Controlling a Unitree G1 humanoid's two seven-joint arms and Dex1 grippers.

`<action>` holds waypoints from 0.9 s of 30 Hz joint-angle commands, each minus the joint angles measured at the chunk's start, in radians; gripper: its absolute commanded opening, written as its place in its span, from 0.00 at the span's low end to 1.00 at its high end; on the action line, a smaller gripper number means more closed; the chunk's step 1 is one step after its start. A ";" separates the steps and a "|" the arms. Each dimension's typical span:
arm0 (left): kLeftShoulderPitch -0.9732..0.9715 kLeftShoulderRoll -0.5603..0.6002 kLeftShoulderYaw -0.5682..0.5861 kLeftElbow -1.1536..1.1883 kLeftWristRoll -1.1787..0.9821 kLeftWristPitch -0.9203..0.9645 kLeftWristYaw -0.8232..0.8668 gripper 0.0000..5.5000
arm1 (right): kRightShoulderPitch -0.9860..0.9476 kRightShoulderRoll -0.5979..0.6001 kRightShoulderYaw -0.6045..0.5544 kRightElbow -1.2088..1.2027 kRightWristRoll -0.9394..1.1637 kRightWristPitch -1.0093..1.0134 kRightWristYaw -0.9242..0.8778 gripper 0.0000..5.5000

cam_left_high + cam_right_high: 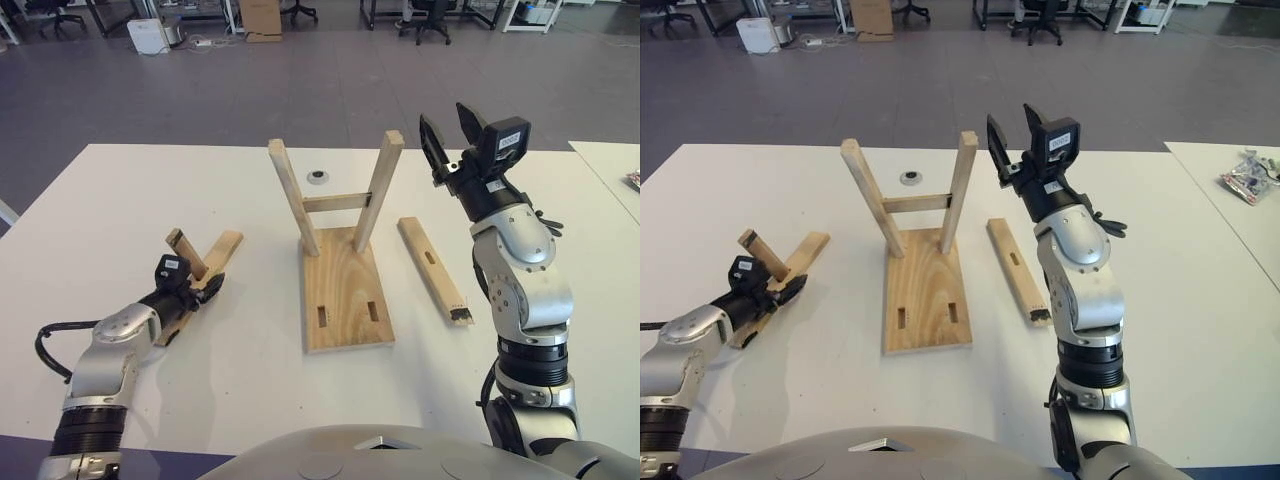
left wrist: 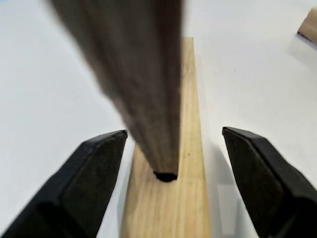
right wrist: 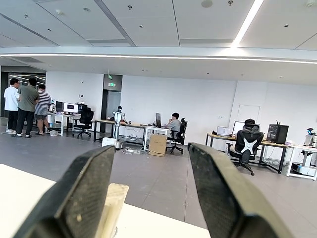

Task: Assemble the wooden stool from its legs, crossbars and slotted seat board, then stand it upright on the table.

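The left arm (image 1: 118,338) lies low and stretched forward over the bench (image 1: 120,200), with the elbow bent close to the body and the forearm angled inward toward the middle. Its wrist is roughly level. The left end effector (image 1: 207,287) sits low at the surface, its two dark fingers (image 2: 94,168) spread wide apart. The right arm (image 1: 522,275) stands nearly upright from the elbow on the robot's right side. Its wrist tips back so the right end effector (image 1: 445,118) points up and away from the body, well above the bench, its fingers (image 3: 218,198) parted with an open gap between them.
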 commanded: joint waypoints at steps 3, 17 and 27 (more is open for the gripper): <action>-0.050 0.060 0.051 -0.108 -0.010 0.154 0.009 0.65 | 0.030 0.019 0.004 -0.036 -0.003 0.025 -0.026 0.50; -0.014 0.183 0.073 -0.150 -0.047 0.286 -0.146 0.65 | 0.065 0.046 0.011 -0.070 -0.004 0.036 -0.057 0.50; 0.068 0.196 -0.008 -0.097 0.027 0.240 -0.189 0.52 | 0.043 0.042 0.014 -0.047 -0.005 0.027 -0.043 0.50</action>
